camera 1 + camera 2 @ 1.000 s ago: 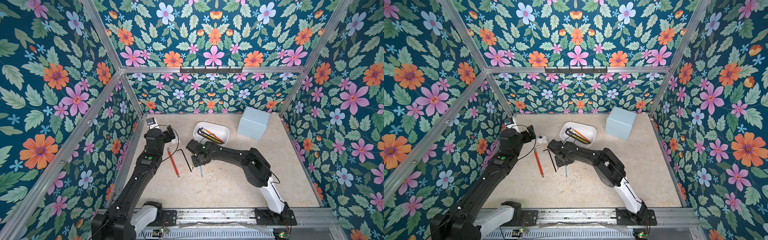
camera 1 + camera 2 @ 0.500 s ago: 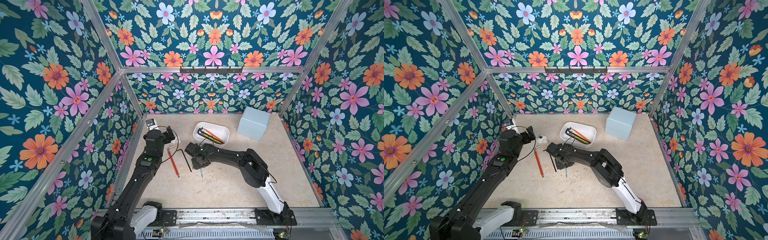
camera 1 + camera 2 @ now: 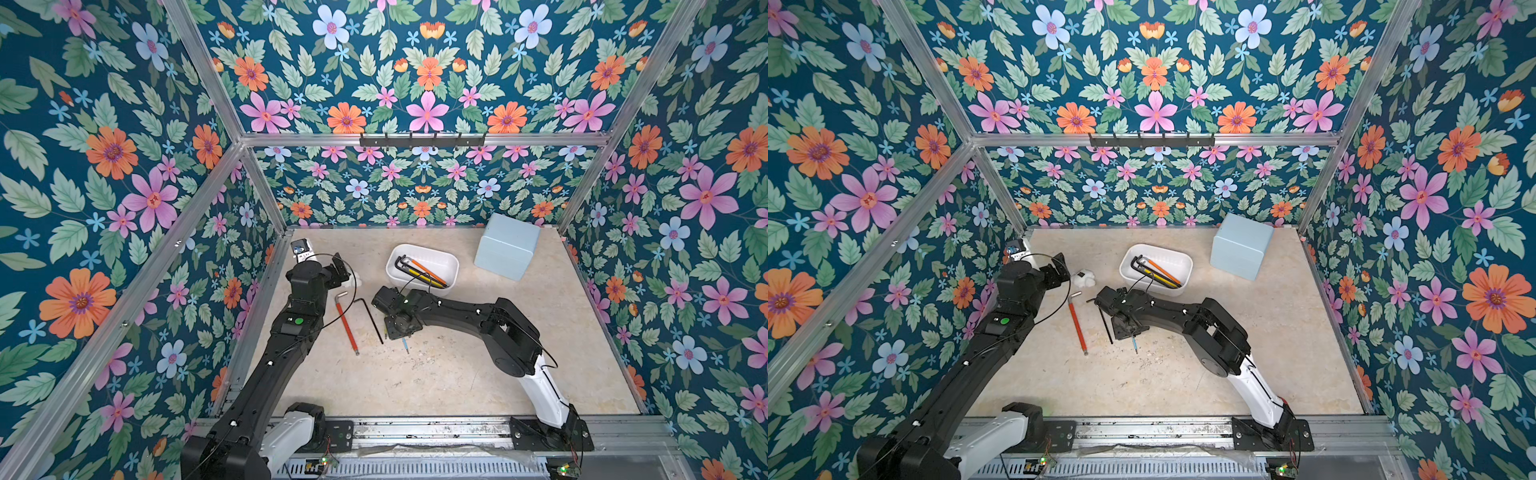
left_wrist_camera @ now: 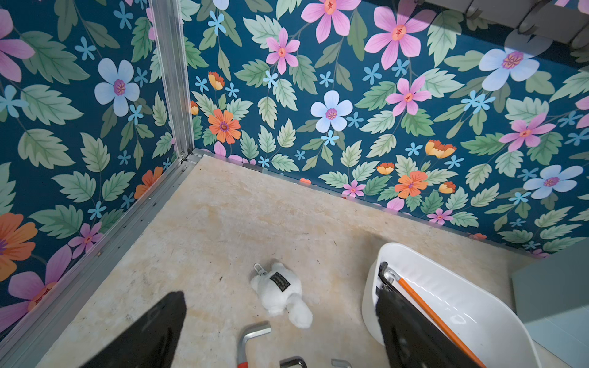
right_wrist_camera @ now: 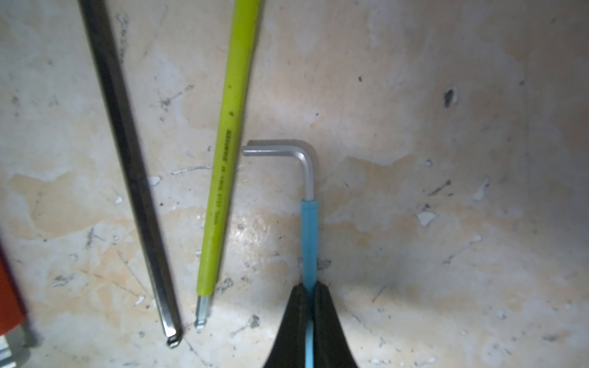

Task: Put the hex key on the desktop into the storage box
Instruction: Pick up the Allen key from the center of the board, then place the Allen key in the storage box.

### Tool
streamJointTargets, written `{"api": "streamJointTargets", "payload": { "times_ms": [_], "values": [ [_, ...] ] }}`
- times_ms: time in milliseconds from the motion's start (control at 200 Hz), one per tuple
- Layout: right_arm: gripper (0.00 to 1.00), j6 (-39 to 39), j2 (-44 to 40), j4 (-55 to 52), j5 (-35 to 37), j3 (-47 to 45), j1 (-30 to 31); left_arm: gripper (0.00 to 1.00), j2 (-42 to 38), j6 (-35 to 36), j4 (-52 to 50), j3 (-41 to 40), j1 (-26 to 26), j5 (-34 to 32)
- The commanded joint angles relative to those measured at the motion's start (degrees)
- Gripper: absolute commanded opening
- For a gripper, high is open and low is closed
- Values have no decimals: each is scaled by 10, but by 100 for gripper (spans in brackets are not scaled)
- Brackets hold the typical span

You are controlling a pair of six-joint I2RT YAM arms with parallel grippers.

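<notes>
Right claw (image 5: 309, 288) pinched the blue-sleeved hex key (image 5: 309, 235), which lay on the tabletop (image 3: 457, 374) near the storage box (image 3: 440, 254) but outside it. In both top views the wrist hid the grip, and only the key's blue tip showed. Left claw (image 4: 280, 298) stood spread, holding nothing, its fingers partly cut off by the frame edge. A yellow-green key (image 5: 224, 178) lay between the blue one and a black key (image 3: 372, 320).

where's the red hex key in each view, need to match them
Both top views: the red hex key lies on the desktop, left of centre.
Left wrist: only its silver bend shows, near the plush toy.
Right wrist: a red sliver at the picture's edge.
Shared landmark: the black hex key beside it.
</notes>
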Motion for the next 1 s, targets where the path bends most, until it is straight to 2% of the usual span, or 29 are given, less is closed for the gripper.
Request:
{"api": "streamJointTargets", "payload": {
  "times_ms": [0,170,350,530,755,860,995],
  "values": [
    [0,-7,11,-34,-43,-9,1,99,-3,1,0,-1,1,-6],
    [0,-36,-23,-24,-24,-27,-13,99,-6,1,-2,-1,1,-6],
    [0,-89,-90,18,-38,-63,-39,100,-9,3,-5,0,1,-7],
    [0,-189,-160,59,-67,-86,-76,100,-10,5,-6,3,1,-6],
    [0,-379,-193,64,-82,-52,-120,99,-6,5,-7,11,1,0],
    [0,-425,-177,47,-130,0,-159,100,-9,2,-7,11,1,4],
    [0,-480,-139,37,-136,61,-197,99,-11,2,-8,13,1,5]
  ]
}}
